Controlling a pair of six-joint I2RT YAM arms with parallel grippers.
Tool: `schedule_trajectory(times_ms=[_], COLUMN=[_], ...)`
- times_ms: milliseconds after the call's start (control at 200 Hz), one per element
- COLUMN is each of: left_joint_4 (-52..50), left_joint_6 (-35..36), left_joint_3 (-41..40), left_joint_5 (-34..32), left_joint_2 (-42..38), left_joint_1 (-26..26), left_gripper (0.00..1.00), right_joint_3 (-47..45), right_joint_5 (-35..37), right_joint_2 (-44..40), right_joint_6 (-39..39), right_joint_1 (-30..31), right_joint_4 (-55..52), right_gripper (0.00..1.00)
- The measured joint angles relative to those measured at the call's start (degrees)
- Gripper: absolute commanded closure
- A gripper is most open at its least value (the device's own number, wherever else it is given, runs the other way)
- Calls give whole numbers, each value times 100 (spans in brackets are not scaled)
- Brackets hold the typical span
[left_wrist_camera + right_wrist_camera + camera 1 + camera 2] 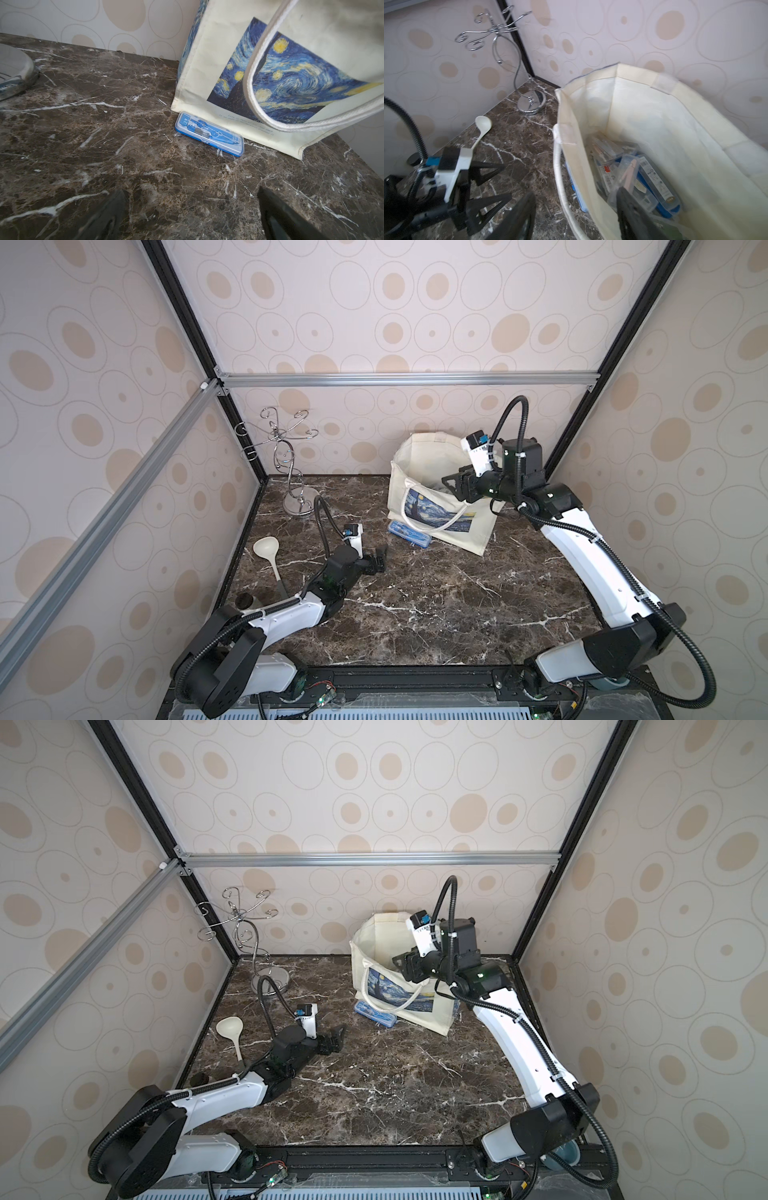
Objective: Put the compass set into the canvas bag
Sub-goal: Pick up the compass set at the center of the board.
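On a dark marble tabletop (415, 614), the canvas bag (469, 531) stands open at the back right, its blue-and-yellow print and a white rope handle (252, 87) facing forward. The right gripper (453, 487) hangs over the bag's front rim with its jaws released and well apart. In the right wrist view one finger (521, 214) is outside the bag wall and the other is inside, and nothing is grasped. The left gripper (380, 558) sits low over the marble near the middle, spread wide and empty, facing the bag. A chrome wire stand (291, 464) occupies the back left corner, with a cream ladle (268, 551) lying in front of it. The compass set (209, 133), a blue case with a clear lid, lies flat on the table, touching the foot of the bag's front. Several clear plastic cases (633, 176) rest inside the bag.
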Motion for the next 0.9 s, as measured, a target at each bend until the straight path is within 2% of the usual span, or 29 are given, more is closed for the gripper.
schedule_trajectory(times_ms=[210, 355, 650, 900], left_joint_4=[142, 160, -225, -466], left_joint_6=[7, 72, 247, 249], left_joint_3=[-420, -647, -743, -938], left_joint_5=[-345, -544, -953, -1060], left_joint_2=[-719, -1220, -2157, -2450], left_joint_1=[0, 0, 7, 17], left_gripper=[0, 0, 0, 0], right_joint_3=[-704, -964, -1034, -935], right_joint_5=[-168, -201, -157, -181], right_joint_2=[-197, 63, 1292, 2227], right_joint_6=[-555, -761, -748, -590], right_joint_1=[951, 1453, 1611, 1655], right_joint_4=[181, 201, 254, 227], right_gripper=[31, 31, 31, 33])
